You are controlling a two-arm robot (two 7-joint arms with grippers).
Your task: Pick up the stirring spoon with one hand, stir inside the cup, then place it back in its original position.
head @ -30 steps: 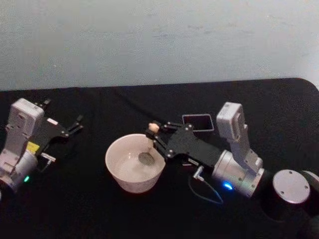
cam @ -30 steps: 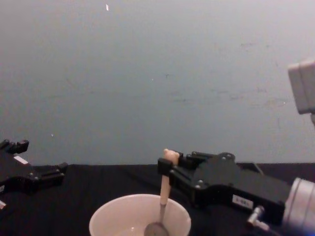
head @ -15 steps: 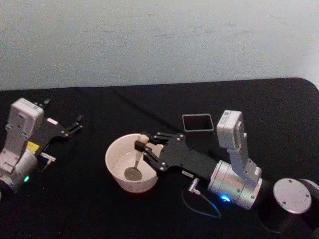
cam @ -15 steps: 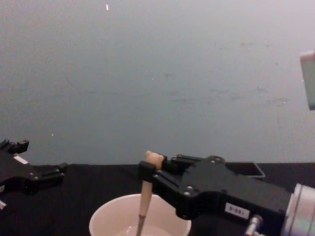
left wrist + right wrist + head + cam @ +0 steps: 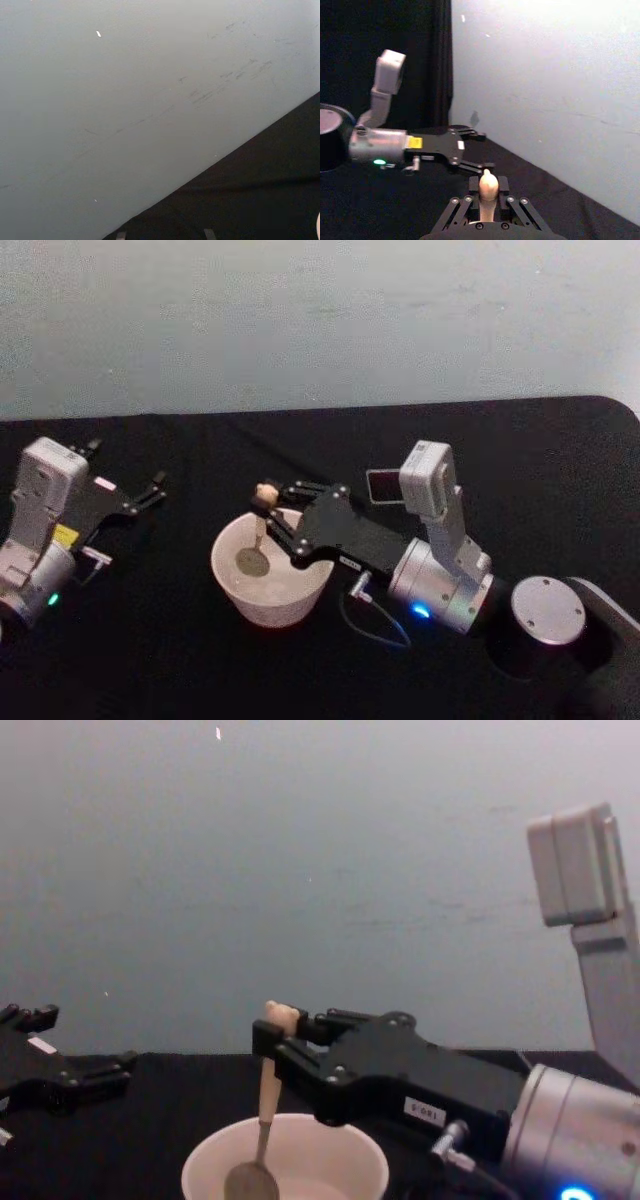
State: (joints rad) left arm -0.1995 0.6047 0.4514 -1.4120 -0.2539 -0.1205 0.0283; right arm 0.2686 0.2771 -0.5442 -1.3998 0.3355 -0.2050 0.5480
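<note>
The cream-white cup (image 5: 272, 606) stands on the black table in front of me, also seen low in the chest view (image 5: 207, 1178). My right gripper (image 5: 268, 511) reaches in from the right above the cup's left half and is shut on the stirring spoon's beige handle (image 5: 262, 496). The spoon hangs nearly upright, its metal bowl (image 5: 250, 561) down inside the cup near the left wall; the chest view shows the handle (image 5: 269, 1075) and bowl (image 5: 250, 1183). The dark grey holder (image 5: 381, 486) stands behind, partly hidden by the right wrist. My left gripper (image 5: 152, 491) rests open at the far left.
A round grey cap (image 5: 548, 610) of the robot sits at the lower right. A thin cable (image 5: 372, 626) loops under the right wrist. The black table ends at a pale wall behind, with open room between the cup and the left arm.
The right gripper has swept leftward with the spoon, carrying its bowl from the cup's right side through the middle to the left side. The left arm has not moved.
</note>
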